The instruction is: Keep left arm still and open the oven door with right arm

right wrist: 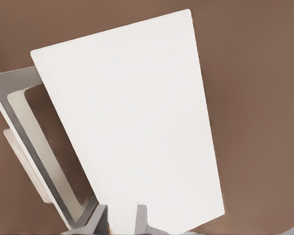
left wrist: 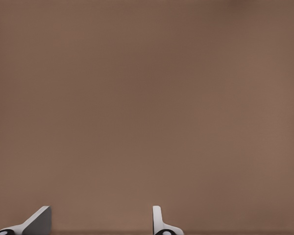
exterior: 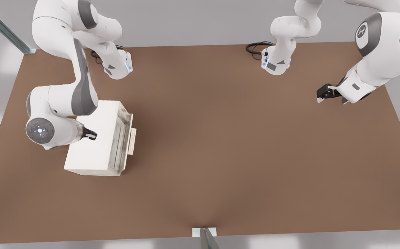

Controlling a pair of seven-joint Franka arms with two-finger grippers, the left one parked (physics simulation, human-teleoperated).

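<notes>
The cream-white oven (exterior: 93,145) stands on the brown table at the front view's left. Its door (exterior: 120,140) faces the front view's right, carries a pale beige bar handle (exterior: 132,141), and leans a little away from the box. The right wrist view shows the plain white top (right wrist: 137,127), with the door frame (right wrist: 36,161) and handle (right wrist: 17,156) beside it. My gripper (exterior: 90,134) hangs over the oven's top, on the side nearer the door. Its fingers (right wrist: 121,209) are open, with nothing between them.
The parked arm's white-tipped gripper (exterior: 326,93) hovers over the table at the front view's right. Both arm bases (exterior: 118,67) (exterior: 276,62), with black cables, stand along the far edge. A metal post (exterior: 207,238) sits at the near edge.
</notes>
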